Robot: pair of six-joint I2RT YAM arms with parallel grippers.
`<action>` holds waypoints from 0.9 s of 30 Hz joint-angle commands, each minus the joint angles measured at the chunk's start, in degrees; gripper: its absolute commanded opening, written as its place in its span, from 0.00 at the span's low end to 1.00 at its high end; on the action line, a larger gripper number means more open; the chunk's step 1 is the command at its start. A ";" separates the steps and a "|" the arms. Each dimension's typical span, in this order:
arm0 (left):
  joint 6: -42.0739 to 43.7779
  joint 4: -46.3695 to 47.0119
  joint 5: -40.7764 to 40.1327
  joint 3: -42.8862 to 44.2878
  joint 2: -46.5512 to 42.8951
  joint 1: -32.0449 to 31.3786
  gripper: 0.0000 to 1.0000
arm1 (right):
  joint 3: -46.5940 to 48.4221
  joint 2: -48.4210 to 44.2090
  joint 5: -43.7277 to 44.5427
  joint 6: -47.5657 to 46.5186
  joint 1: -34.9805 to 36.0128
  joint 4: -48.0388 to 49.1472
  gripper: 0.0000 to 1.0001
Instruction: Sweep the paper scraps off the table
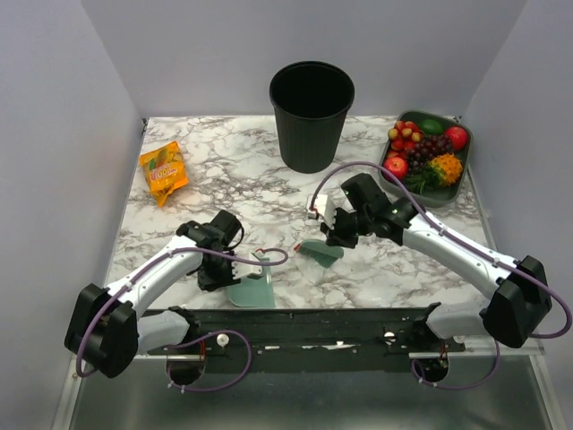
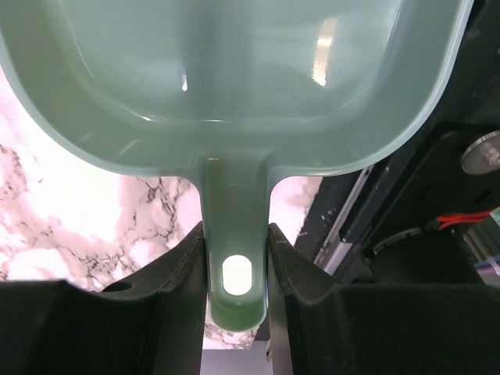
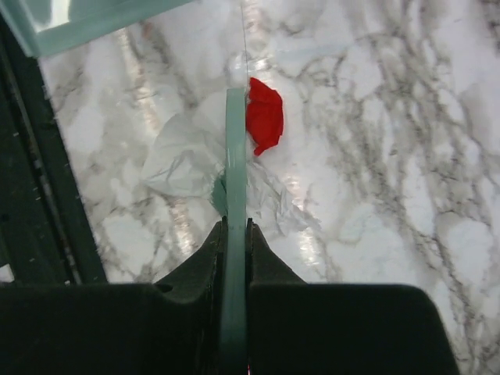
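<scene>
My left gripper (image 2: 236, 234) is shut on the handle of the teal dustpan (image 2: 234, 78), which rests at the table's front edge (image 1: 251, 291). My right gripper (image 3: 236, 226) is shut on a thin teal brush (image 3: 235, 156) over the white marble table (image 3: 375, 195). One red paper scrap (image 3: 264, 116) lies against the right side of the brush tip. A corner of the dustpan (image 3: 78, 19) shows at the upper left of the right wrist view. In the top view the right gripper (image 1: 333, 235) holds the brush (image 1: 320, 253) right of the dustpan.
A black bin (image 1: 312, 112) stands at the back centre. A dark tray of fruit (image 1: 467, 170) sits at the back right. An orange snack packet (image 1: 164, 172) lies at the back left. The dark front rail (image 1: 313, 327) runs just in front of the dustpan.
</scene>
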 commanded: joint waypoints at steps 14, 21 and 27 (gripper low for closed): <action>-8.90 8.06 -3.70 4.49 7.72 -4.77 0.00 | 5.44 -2.28 23.43 13.09 -5.88 7.76 0.01; -12.16 10.61 -5.99 7.04 12.29 -6.45 0.00 | 5.71 3.52 28.08 16.82 -5.79 7.14 0.01; -15.32 12.37 -6.87 8.45 15.02 -7.94 0.00 | 7.28 8.45 20.20 21.82 -5.71 7.59 0.01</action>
